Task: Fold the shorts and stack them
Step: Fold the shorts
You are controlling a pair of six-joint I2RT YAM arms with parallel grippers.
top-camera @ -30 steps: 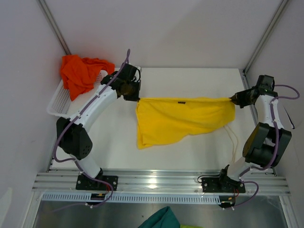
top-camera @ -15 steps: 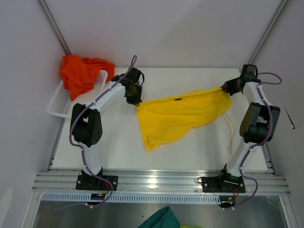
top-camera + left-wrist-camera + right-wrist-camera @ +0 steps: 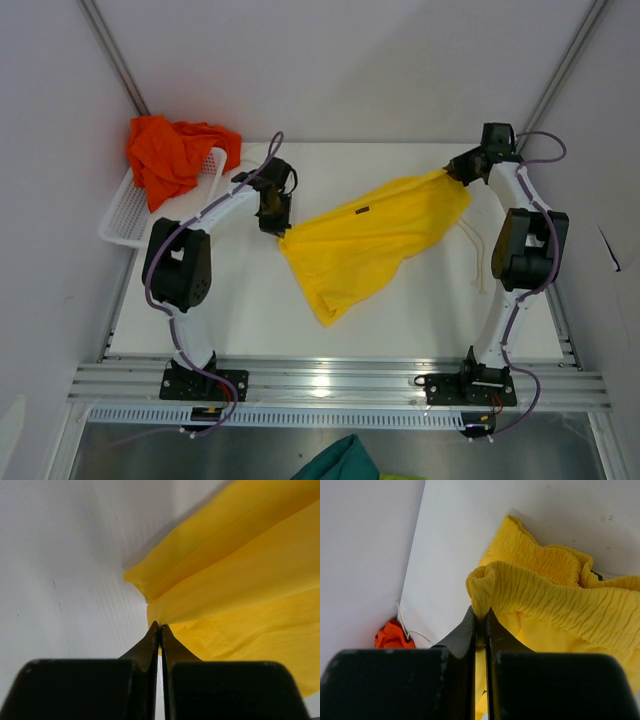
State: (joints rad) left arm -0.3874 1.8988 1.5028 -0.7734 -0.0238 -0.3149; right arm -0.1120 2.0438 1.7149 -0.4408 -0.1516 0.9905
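Item: yellow shorts (image 3: 375, 240), thin fabric, lifted and stretched on a slant between the two arms. One end is toward the far right corner of the surface (image 3: 230, 300), the other sits left of centre, and the loose cloth sags to a point toward the near edge. Left end effector (image 3: 281, 228): jaws pinched tight on a hem corner of the yellow pair. Right end effector (image 3: 450, 172): jaws narrow, clamped on the ribbed elastic waistband. White drawstrings (image 3: 483, 258): dangling near the right edge. Item: orange-red shorts (image 3: 165, 155), crumpled and unfolded, heaped in the white basket (image 3: 118, 218) at the far left corner. Status, as judged: first pair being spread for laying flat; no fold made, no stack begun. Risks: each grip takes only a thin bite of slippery cloth, so added tension may pull a corner free and drop that side; the slanted hold may set the pair down skewed or bunched, spoiling the fold; the drawstrings may snag on the right arm or end up trapped beneath the cloth.
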